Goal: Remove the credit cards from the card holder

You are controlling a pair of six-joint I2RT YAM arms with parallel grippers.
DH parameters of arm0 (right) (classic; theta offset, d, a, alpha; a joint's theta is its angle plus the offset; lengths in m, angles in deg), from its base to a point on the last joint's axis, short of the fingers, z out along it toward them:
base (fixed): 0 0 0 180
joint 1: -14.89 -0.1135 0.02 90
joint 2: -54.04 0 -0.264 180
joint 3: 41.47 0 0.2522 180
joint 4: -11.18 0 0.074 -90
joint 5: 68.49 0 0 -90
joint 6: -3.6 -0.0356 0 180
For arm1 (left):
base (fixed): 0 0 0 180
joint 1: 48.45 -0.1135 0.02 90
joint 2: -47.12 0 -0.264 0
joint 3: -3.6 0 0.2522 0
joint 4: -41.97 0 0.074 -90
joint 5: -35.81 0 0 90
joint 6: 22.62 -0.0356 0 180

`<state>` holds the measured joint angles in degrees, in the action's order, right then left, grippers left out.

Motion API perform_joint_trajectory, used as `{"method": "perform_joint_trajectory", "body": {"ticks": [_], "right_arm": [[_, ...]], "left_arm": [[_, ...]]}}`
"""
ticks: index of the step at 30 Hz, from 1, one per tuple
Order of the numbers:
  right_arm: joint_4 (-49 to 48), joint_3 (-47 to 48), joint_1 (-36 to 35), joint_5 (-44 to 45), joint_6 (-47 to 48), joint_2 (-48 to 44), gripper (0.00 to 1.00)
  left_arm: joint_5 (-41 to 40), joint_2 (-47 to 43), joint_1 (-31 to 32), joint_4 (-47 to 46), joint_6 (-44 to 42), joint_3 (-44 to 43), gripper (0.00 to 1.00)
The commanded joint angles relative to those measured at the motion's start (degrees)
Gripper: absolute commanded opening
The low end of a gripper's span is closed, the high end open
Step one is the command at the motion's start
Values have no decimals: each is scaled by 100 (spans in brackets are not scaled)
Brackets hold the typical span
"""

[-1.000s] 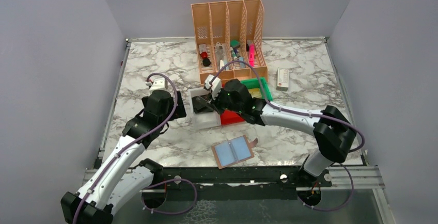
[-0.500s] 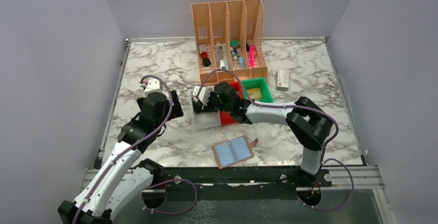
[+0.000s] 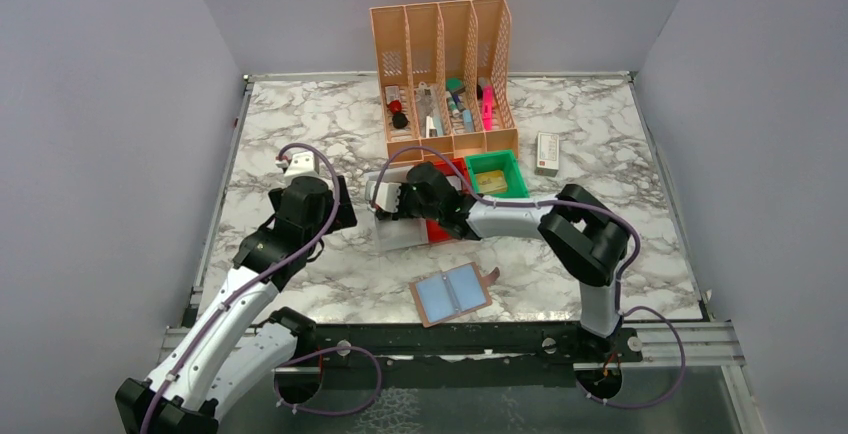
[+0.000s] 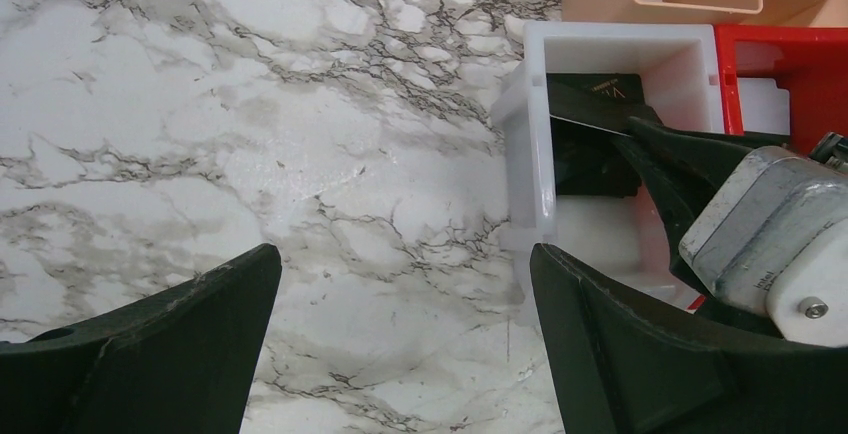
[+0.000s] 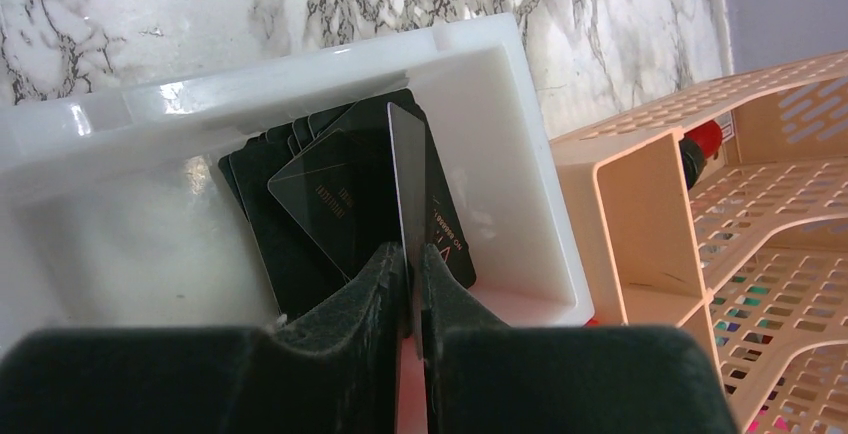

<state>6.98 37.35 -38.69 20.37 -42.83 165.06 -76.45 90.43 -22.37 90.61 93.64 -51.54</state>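
The tan-brown card holder lies open near the table's front edge, two bluish cards showing in its pockets. My right gripper is just starting to release a dark credit card, held edge-on over the white bin. Several dark cards lie fanned inside that bin. In the top view the right gripper sits over the white bin. My left gripper is open and empty above bare marble, just left of the white bin; in the top view it is left of the bin.
A red bin and a green bin stand beside the white one. A peach file organizer with pens stands behind them. A small white box lies at the right. Grey walls enclose the table.
My right gripper has moved down over the white bin, with the dark card in it; the arm has folded inward. My left arm has shifted only slightly.
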Motion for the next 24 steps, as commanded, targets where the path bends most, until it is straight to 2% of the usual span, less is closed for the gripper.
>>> {"method": "perform_joint_trajectory", "body": {"ticks": [1, 10, 15, 19, 24], "right_arm": [[571, 270, -38, 164, -286, 210, 17], [795, 230, -38, 342, -786, -304, 25], [719, 128, -38, 491, -1218, -660, 25], [886, 94, -38, 432, -2333, -1387, 25], [1360, -470, -38, 232, -4563, -2612, 26]], "left_arm": [[-29, 79, -26, -15, -66, 43, 99], [25, 186, -26, -22, -86, 43, 99], [45, 201, -25, -18, -88, 58, 99], [47, 200, -25, -24, -87, 59, 99], [56, 168, -25, -19, -77, 60, 99]]}}
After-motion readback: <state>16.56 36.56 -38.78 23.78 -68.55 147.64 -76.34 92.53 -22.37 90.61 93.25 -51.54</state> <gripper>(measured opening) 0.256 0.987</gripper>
